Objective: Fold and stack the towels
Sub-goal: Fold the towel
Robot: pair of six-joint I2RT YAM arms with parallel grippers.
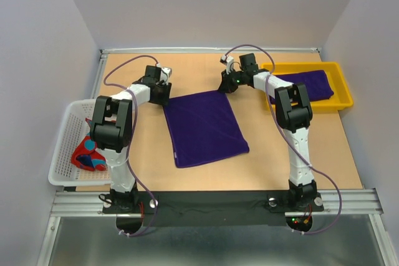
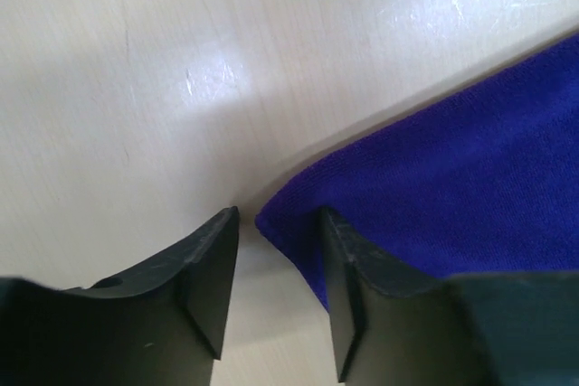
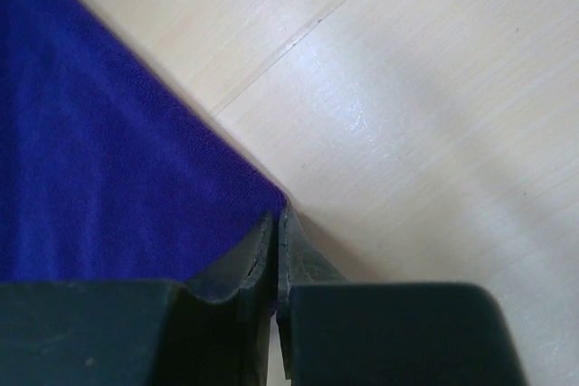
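- I am looking first at the white basket, which is sitting off the near-left side of the spread towel, at the table's left edge.
- A red towel with light-blue marks is lying bunched inside that basket, well apart from the spread towel.
- The spread towel, deep purple, is lying flat on the wood in the middle, turned a little so its edges are running askew to the table's edges.
- I am seeing the left gripper hanging low at the spread towel's far-left corner. It is released, its jaws standing apart, with the corner tip lying between them and the right finger sitting over the cloth.
- The right gripper is sitting at the spread towel's far-right corner. It is clenched, its fingers pressing together right at the corner tip and seeming to be pinching the cloth there.
- A yellow tray is sitting beyond the spread towel to the far right.
- A folded towel, also deep purple, is lying inside that tray, partly hidden by the right arm.
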